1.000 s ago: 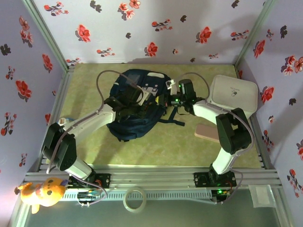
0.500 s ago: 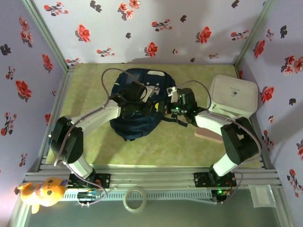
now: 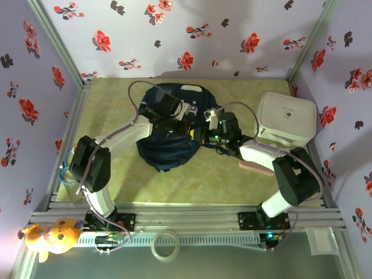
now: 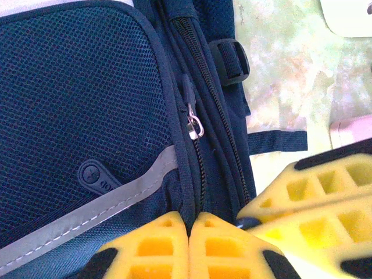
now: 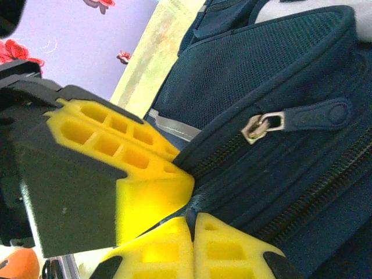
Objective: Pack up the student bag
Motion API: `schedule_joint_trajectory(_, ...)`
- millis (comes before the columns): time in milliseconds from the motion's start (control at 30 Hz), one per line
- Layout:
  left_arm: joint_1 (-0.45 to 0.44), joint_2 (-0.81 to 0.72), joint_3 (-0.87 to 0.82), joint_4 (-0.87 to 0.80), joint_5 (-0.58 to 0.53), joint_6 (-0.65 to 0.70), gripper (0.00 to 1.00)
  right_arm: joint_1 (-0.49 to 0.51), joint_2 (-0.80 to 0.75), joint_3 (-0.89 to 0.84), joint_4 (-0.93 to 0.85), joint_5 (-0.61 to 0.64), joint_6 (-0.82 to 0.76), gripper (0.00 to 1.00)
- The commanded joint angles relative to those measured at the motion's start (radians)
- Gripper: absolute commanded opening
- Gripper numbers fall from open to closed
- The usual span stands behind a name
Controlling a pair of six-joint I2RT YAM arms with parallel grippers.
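At the middle of the table (image 3: 110, 110) lay the bag (image 3: 165, 148). The left gripper (image 4: 189, 239) and right gripper (image 5: 192, 229) were each pinched tight on its fabric beside the zip. Doing this well likely meant pulling evenly and keeping that seam taut, so the zipper pull (image 4: 194, 125) could run freely.

Student bag (image 3: 168, 154) mid-table, white box (image 3: 286, 118) right, open mat (image 3: 102, 104) left
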Motion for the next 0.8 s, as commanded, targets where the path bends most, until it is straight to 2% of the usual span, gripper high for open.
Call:
schedule_joint_trajectory(0, 0.032, 0.022, 0.075, 0.118, 0.008, -0.026, 0.0, 0.053, -0.021, -0.027, 0.002, -0.058, -0.017, 0.03)
schedule_joint_trajectory(167, 0.042, 0.066, 0.148, 0.132, 0.059, -0.06, 0.0, 0.075, -0.02, -0.066, 0.086, -0.072, -0.002, 0.05)
schedule_joint_trajectory(300, 0.043, 0.083, 0.172, 0.129, 0.068, -0.05, 0.0, 0.079, -0.033, -0.079, 0.095, -0.069, -0.003, 0.1)
schedule_joint_trajectory(367, 0.045, 0.077, 0.165, 0.13, 0.068, -0.048, 0.0, 0.076, -0.06, -0.085, 0.075, -0.028, 0.003, 0.13)
schedule_joint_trajectory(433, 0.047, 0.065, 0.15, 0.136, 0.068, -0.045, 0.0, 0.059, -0.096, -0.098, 0.092, 0.004, 0.056, 0.14)
schedule_joint_trajectory(533, 0.05, 0.048, 0.13, 0.153, 0.068, -0.044, 0.0, 0.032, -0.138, -0.131, 0.17, 0.023, 0.136, 0.21)
schedule_joint_trajectory(767, 0.05, 0.015, 0.112, 0.169, 0.069, -0.028, 0.0, -0.029, -0.19, -0.176, 0.176, 0.089, 0.222, 0.29)
